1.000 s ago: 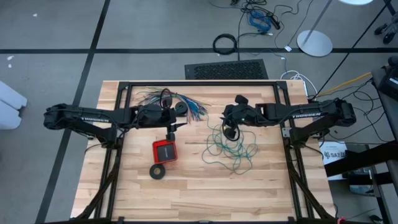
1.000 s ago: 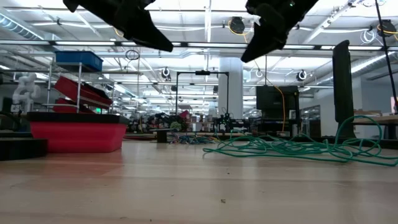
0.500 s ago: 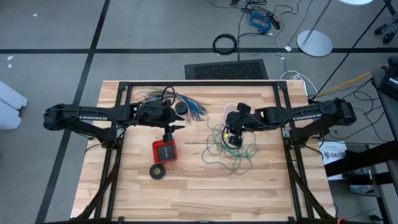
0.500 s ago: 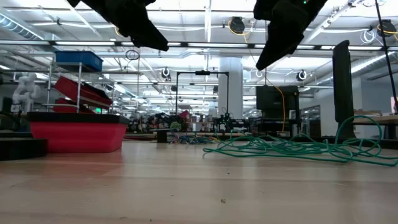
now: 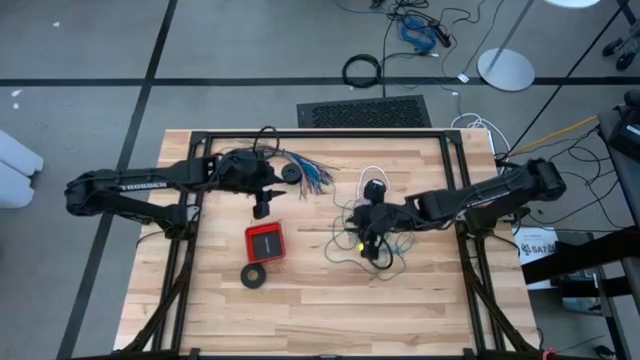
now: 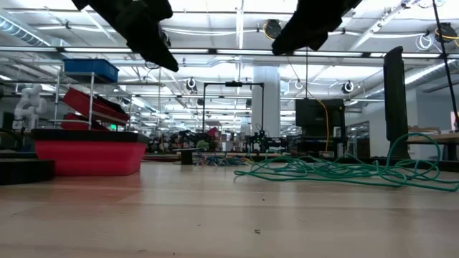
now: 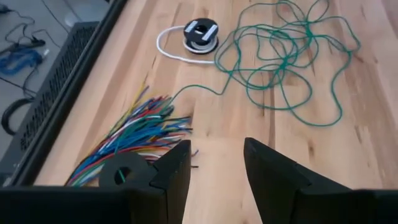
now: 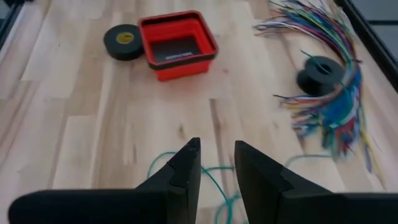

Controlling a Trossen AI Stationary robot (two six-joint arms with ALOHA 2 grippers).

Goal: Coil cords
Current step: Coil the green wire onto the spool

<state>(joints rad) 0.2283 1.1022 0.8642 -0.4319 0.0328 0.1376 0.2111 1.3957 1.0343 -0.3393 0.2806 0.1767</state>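
Both arms hovering over a worktop (image 5: 300, 310) strewn with loose cords.

High view: the teal-green wire (image 5: 352, 245) is lying in a loose tangle right of centre, with the right end effector (image 5: 368, 240) hanging over it. Low view: the wire is sprawling flat across the wood. Left wrist view: the left end effector (image 7: 216, 163) is standing narrowly parted, gripping nothing; the white cord (image 7: 168, 48) is curling beside its black round piece (image 7: 201, 34). Right wrist view: narrow-gapped fingers are holding nothing.
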